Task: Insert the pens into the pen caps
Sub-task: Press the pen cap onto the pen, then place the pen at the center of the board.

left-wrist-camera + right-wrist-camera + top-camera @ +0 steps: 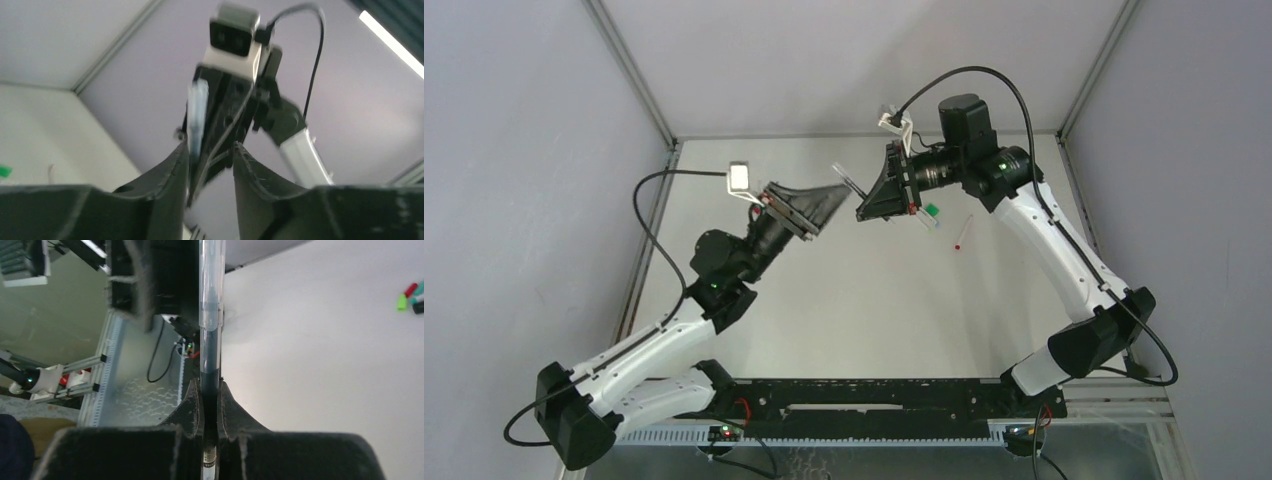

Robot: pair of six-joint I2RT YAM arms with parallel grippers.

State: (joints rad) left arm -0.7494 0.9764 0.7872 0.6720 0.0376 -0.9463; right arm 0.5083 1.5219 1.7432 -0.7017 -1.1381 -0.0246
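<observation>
My right gripper (pixel 864 213) (pixel 210 390) is shut on a thin dark pen (pixel 210 355) whose far end sits in a clear sleeve. The pen (pixel 844 181) sticks out toward my left gripper (pixel 836 193), which is raised and faces the right one. In the left wrist view the left gripper (pixel 210 150) has its fingers apart. The blurred pen (pixel 196 115) lies along the inner side of the left finger (pixel 175 165), and I cannot tell whether they touch. A green cap (pixel 931 211) (pixel 401 302) lies on the table under the right wrist, and a red cap near the left one.
A thin white pen with a red end (pixel 964 232) lies on the table right of the caps. Teal and dark pieces (pixel 419 304) lie beside the red cap. Grey walls enclose the table (pixel 874 300) at the back and sides.
</observation>
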